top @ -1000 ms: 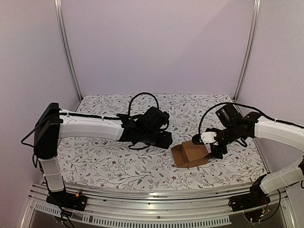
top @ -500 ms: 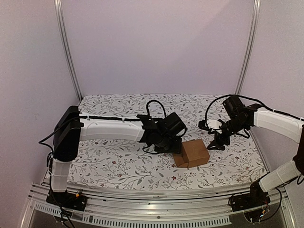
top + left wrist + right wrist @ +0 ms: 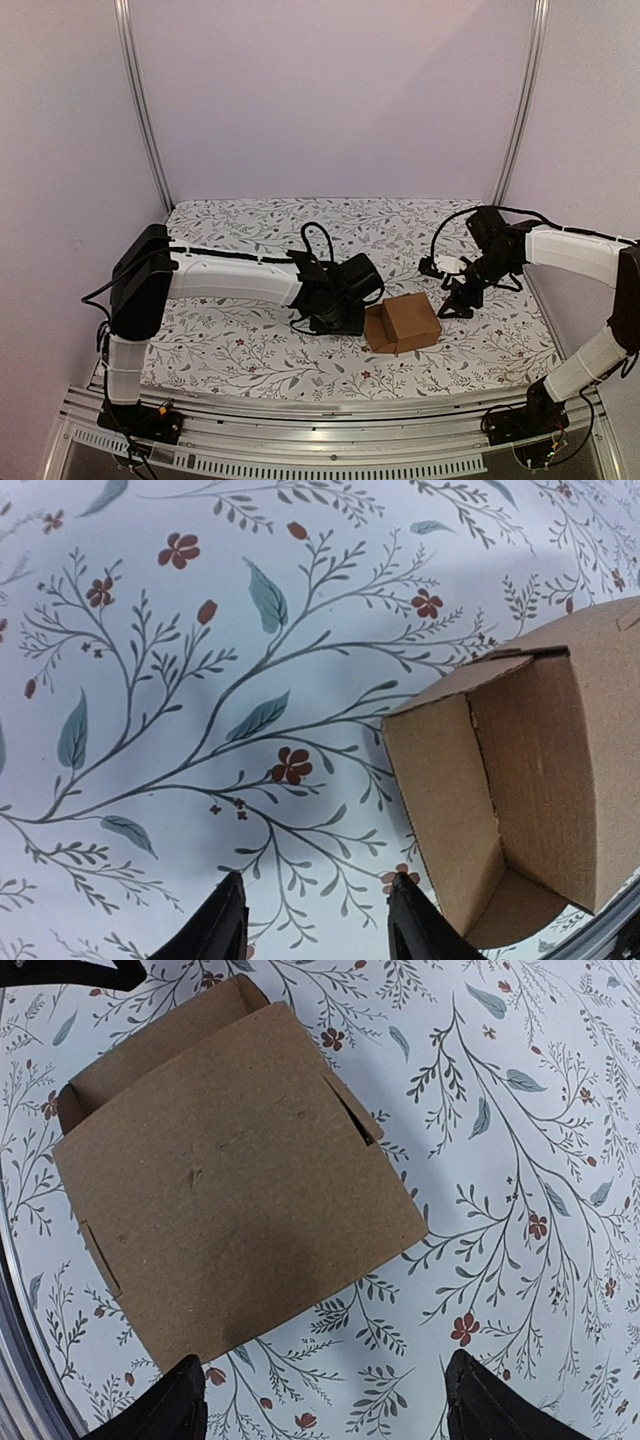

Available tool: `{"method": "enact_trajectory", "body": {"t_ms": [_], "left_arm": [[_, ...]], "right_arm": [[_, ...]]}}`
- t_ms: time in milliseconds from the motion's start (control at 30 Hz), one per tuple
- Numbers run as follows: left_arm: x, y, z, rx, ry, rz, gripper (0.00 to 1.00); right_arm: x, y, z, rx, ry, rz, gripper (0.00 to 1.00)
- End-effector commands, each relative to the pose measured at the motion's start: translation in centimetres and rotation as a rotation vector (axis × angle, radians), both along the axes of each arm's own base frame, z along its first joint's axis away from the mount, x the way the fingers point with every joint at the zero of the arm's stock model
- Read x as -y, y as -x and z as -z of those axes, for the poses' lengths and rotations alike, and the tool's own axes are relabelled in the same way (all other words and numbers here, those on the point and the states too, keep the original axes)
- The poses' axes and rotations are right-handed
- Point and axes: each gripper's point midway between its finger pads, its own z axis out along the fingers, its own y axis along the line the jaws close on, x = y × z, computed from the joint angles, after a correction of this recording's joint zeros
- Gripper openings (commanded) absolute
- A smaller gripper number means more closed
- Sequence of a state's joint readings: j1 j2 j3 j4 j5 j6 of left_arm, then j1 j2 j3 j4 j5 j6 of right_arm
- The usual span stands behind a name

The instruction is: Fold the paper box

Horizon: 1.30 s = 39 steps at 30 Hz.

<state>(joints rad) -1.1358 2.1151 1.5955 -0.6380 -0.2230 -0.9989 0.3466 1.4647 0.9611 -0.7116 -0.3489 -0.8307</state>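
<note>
Both jaws are open and empty: your left gripper is just beside the open end of the paper box on the cloth, and your right gripper is near its other side. Push the flap shut slowly, so the box won't slide.

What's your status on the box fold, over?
Left gripper open, empty, at open end of paper box. Right gripper open, empty, clear of it. Box mostly folded, one end unclosed. Nothing in the way.
</note>
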Motion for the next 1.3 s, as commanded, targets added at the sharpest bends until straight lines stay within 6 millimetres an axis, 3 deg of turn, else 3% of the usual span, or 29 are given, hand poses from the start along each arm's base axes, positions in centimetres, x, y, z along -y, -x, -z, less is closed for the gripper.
{"method": "enact_trajectory", "body": {"t_ms": [0, 167, 333, 533, 867, 1100, 1267], "left_arm": [[-1.7, 0.0, 0.5, 0.013, -0.090, 0.018, 0.47], [-0.9, 0.2, 3.1, -0.031, -0.123, 0.042, 0.46], [-0.1, -0.2, 3.9, -0.028, -0.102, 0.040, 0.46], [1.4, -1.2, 2.7, 0.001, -0.058, 0.047, 0.45], [4.9, -1.8, 0.0, 0.035, 0.036, 0.089, 0.43], [6.5, -1.1, -0.6, 0.030, 0.076, 0.125, 0.42], [6.5, -0.9, -1.0, 0.041, 0.080, 0.123, 0.42]], "right_arm": [[0.3, -0.4, 0.6, -0.019, 0.018, 0.024, 0.81], [0.6, -0.9, 1.4, -0.027, 0.049, 0.045, 0.78], [1.1, -1.0, 2.9, -0.052, 0.088, 0.056, 0.76], [0.2, -0.1, 3.9, -0.126, 0.059, 0.029, 0.73], [-3.6, 2.3, 3.7, -0.176, 0.039, -0.085, 0.71], [-4.8, 2.1, 3.6, -0.204, 0.017, -0.074, 0.70], [-5.7, 2.0, 2.8, -0.226, -0.031, -0.057, 0.70]]}}
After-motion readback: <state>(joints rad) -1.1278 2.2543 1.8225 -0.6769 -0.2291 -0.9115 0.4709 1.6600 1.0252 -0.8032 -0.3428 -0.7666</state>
